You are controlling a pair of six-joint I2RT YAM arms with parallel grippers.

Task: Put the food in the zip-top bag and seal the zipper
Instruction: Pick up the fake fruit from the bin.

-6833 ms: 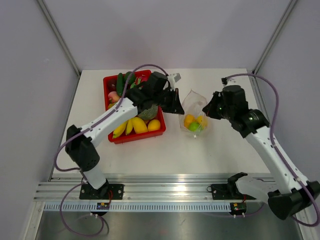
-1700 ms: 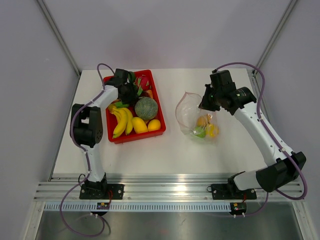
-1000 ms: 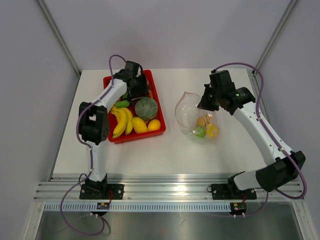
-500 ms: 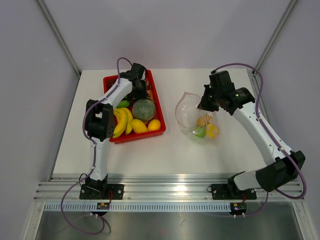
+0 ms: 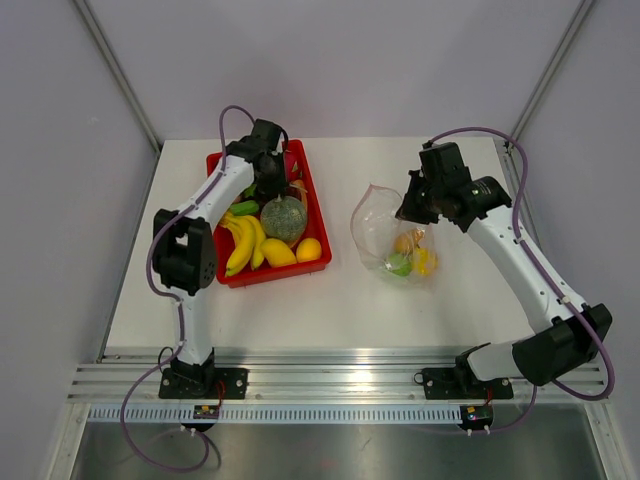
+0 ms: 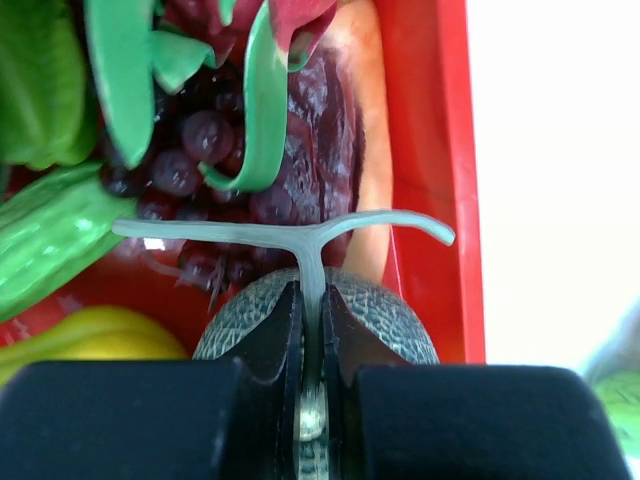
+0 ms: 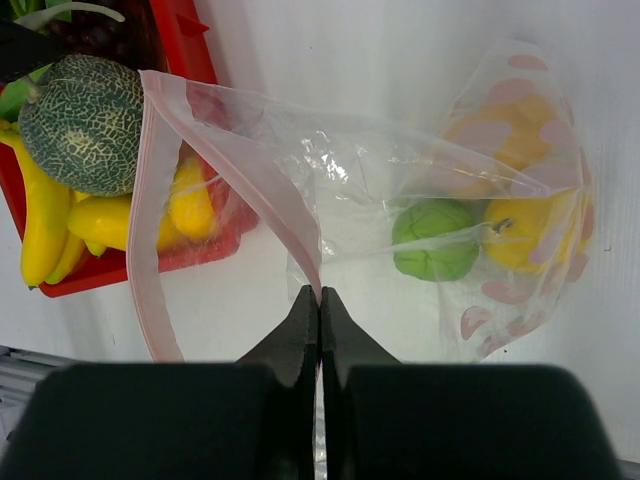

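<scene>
The grey-green netted melon lies in the red tray among other food. My left gripper is shut on the melon's pale T-shaped stem, just above the rind. The zip-top bag lies right of the tray with its mouth held up and open toward the tray. My right gripper is shut on the bag's mouth edge at the pink zipper. A green fruit and yellow fruit lie inside the bag.
Bananas, a yellow fruit, dark grapes and green vegetables crowd the tray. The tray's right wall stands close beside the melon. Grey walls enclose the white table on three sides.
My left gripper has closed down onto the melon's stem at the tray's back, and the melon has shifted slightly left. The right arm still holds the bag in place.
</scene>
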